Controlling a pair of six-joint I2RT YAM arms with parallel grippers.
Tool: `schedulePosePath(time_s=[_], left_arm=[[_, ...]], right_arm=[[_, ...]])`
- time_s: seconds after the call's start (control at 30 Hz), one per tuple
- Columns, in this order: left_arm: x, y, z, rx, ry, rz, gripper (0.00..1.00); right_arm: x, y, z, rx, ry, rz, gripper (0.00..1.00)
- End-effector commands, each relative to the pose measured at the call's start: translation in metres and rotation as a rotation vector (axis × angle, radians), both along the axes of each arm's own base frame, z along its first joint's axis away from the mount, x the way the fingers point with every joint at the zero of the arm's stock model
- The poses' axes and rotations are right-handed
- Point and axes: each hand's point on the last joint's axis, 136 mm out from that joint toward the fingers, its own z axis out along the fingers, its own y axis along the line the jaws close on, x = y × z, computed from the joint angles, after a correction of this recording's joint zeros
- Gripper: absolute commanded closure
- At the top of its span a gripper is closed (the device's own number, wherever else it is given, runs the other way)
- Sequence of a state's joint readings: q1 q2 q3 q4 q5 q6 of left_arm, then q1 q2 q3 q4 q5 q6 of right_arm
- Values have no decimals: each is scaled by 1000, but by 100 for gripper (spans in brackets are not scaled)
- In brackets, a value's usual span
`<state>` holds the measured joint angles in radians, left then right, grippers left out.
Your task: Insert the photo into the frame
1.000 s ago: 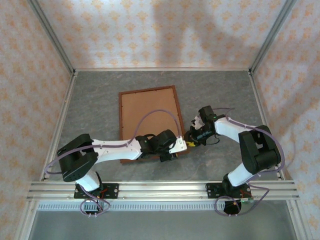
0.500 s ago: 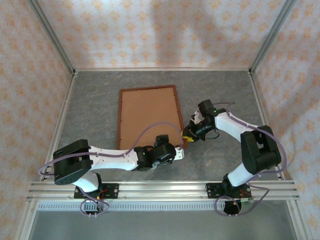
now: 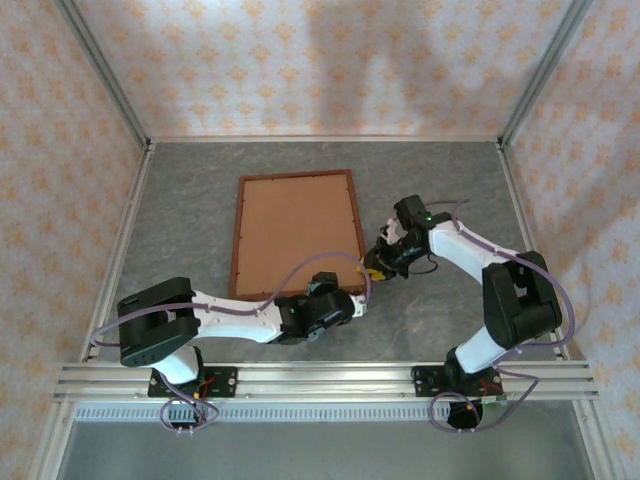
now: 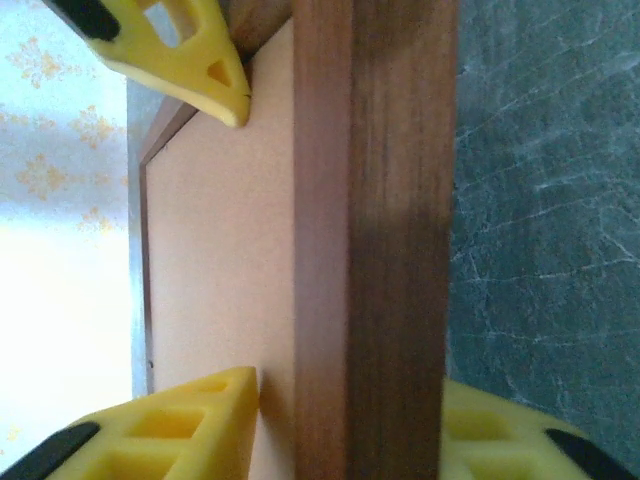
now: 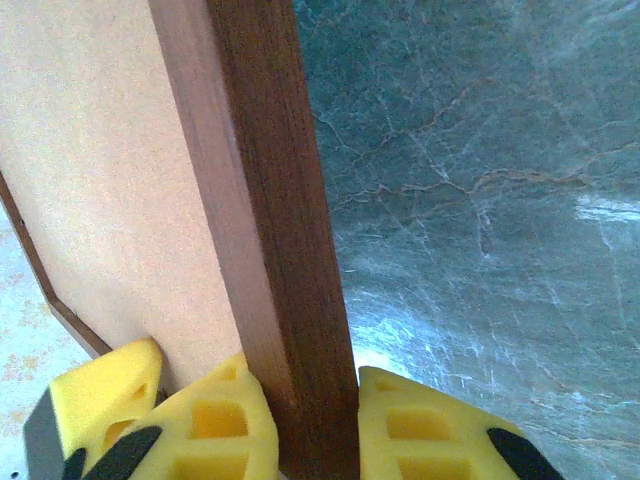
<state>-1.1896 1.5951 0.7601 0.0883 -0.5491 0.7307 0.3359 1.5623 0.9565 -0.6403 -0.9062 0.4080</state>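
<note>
The frame [image 3: 296,175] is back-up, its near edge lifted off the grey table, its plain brown backing board [image 3: 295,235] filling it. The photo is hidden. My right gripper [image 3: 372,268] is at the frame's right side near the front corner. Its yellow fingers [image 5: 215,425] are shut on the dark wooden moulding [image 5: 270,200], one on each side of it. My left gripper [image 3: 352,298] is at the front right corner. In the left wrist view my left gripper [image 4: 350,400] straddles the moulding [image 4: 375,200]. The inner finger [image 4: 200,420] sits on the board a little apart from the wood.
Patterned walls and aluminium posts enclose the grey table [image 3: 450,180]. A yellow finger of the right gripper [image 4: 190,70] shows on the adjoining moulding, round the corner, close to my left gripper. Bare tabletop lies right of the frame and behind it.
The frame has turned straighter and slid slightly away. My left arm shifted slightly; its jaws opened wide, then narrowed around the front right corner. The right gripper kept its hold.
</note>
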Motion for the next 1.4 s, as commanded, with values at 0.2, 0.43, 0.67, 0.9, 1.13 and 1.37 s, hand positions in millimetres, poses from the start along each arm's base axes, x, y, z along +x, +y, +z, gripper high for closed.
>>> schedulePosePath(time_s=[0.2, 0.43, 0.67, 0.9, 1.13, 1.37], left_arm=[[20, 9, 67, -155, -164, 105, 91], [48, 23, 139, -433, -95, 235, 100], [76, 47, 261, -751, -178, 380, 100], [95, 74, 362, -1198, -99, 426, 100], [104, 103, 432, -1476, -116, 436, 100], [110, 159, 462, -1800, -72, 468, 100]], right_arm=[[33, -15, 49, 9, -81, -93, 52], [106, -60, 170, 89, -457, -340, 41], [127, -115, 231, -198, -751, -478, 38], [133, -123, 224, -259, -770, -476, 39], [136, -121, 220, -263, -769, -455, 39], [143, -116, 214, -250, -752, -437, 39]])
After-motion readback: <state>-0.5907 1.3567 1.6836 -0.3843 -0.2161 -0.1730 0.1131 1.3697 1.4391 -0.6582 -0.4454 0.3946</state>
